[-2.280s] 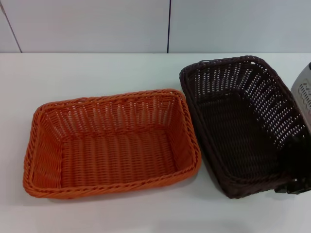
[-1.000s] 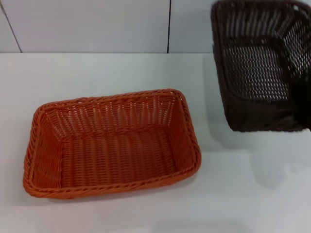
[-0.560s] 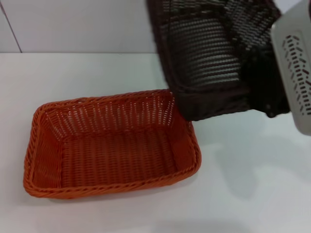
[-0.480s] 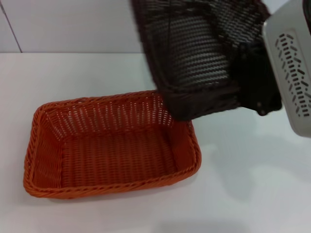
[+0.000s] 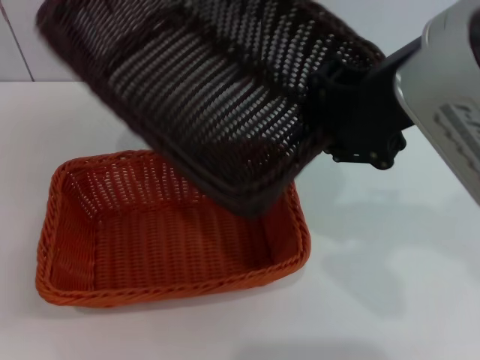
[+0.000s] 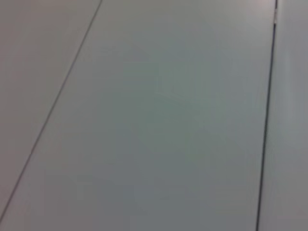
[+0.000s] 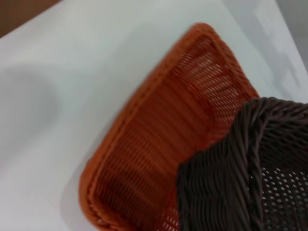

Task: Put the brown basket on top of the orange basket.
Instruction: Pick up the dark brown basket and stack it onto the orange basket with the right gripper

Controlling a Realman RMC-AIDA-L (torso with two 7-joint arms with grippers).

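The brown basket point(image 5: 217, 90) hangs tilted in the air over the far part of the orange basket point(image 5: 150, 247), its open inside turned toward the head camera. My right gripper point(image 5: 341, 112) is shut on the brown basket's right rim, its black body and grey arm showing at the right. The orange basket rests flat on the white table, its far right corner hidden behind the brown one. In the right wrist view the brown basket's rim point(image 7: 250, 178) is close up above the orange basket point(image 7: 163, 139). My left gripper is out of view.
The white table point(image 5: 390, 285) spreads around the orange basket, with a pale wall point(image 5: 22, 37) behind it. The left wrist view shows only grey panels point(image 6: 154, 115) with thin seams.
The right gripper lifted the brown basket off the table at the right, raised it, then carried it left, tilting it above the orange basket. The orange basket stayed put.
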